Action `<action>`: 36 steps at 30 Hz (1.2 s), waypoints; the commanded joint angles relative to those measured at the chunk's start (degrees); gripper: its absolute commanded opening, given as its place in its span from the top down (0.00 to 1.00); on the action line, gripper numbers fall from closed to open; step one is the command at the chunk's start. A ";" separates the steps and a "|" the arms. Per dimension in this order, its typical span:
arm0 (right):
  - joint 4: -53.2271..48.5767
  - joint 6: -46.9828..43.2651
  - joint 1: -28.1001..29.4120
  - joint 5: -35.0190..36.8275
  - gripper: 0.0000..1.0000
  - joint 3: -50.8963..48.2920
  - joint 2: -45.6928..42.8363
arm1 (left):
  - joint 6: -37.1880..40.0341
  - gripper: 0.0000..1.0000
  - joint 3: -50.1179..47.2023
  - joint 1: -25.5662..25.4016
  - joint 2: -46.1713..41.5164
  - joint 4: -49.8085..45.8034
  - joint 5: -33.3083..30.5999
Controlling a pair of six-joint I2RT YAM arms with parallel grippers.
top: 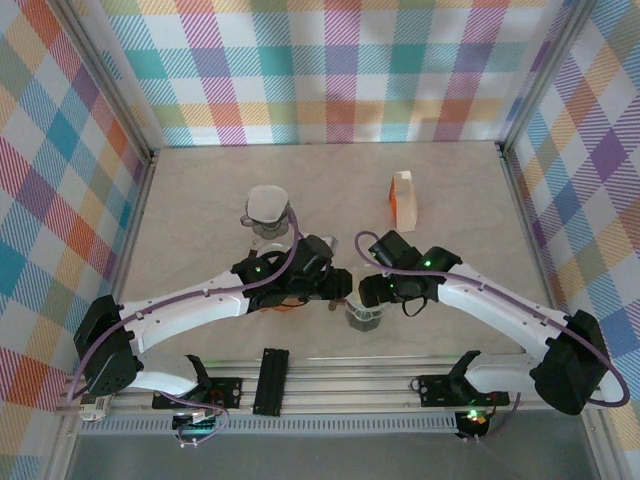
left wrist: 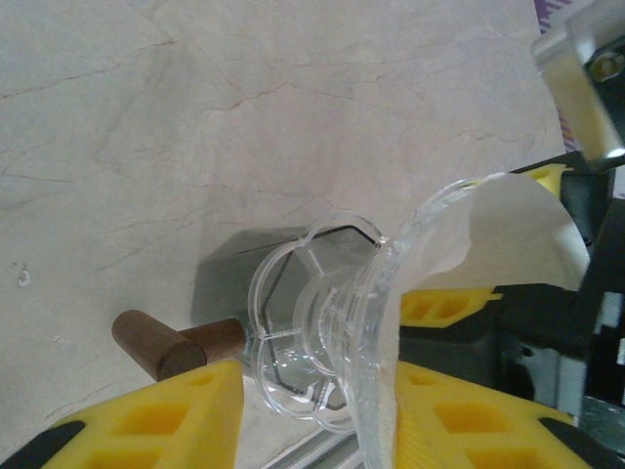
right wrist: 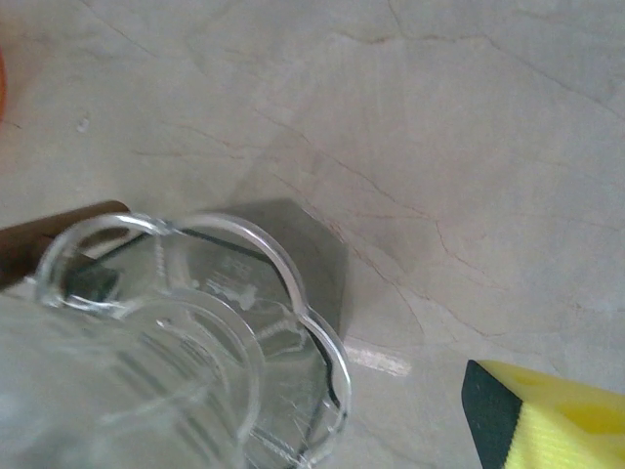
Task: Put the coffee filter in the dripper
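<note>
Top view: the two arms meet at the middle of the marble-patterned table, near its near edge, with the clear dripper between their tips. Left wrist view: the left gripper stands partly closed, one yellow finger on each side of the dripper, and is up at the rim of the cone, not gripping it. The wooden handle juts out to the left, just above the left-hand finger. The dripper is upright, with its base to the left and its mouth to the right of this view, and casts a dark shadow on the table; whether it touches the surface cannot be told. The white paper coffee filter sits inside the cone, its curved edge rising past the rim. Right wrist view: the base flange of the dripper lies at lower left, and one yellow finger of the right gripper stands well apart from it at lower right; these jaws are spread wide and grip nothing. Far from the arms stand a glass server with a white top, left of centre, and an orange-and-white carton, right of centre.
</note>
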 commanded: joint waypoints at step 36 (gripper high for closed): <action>-3.44 -0.62 -0.49 0.37 0.18 6.59 -5.08 | -0.11 0.60 -0.09 -0.56 0.47 1.15 0.22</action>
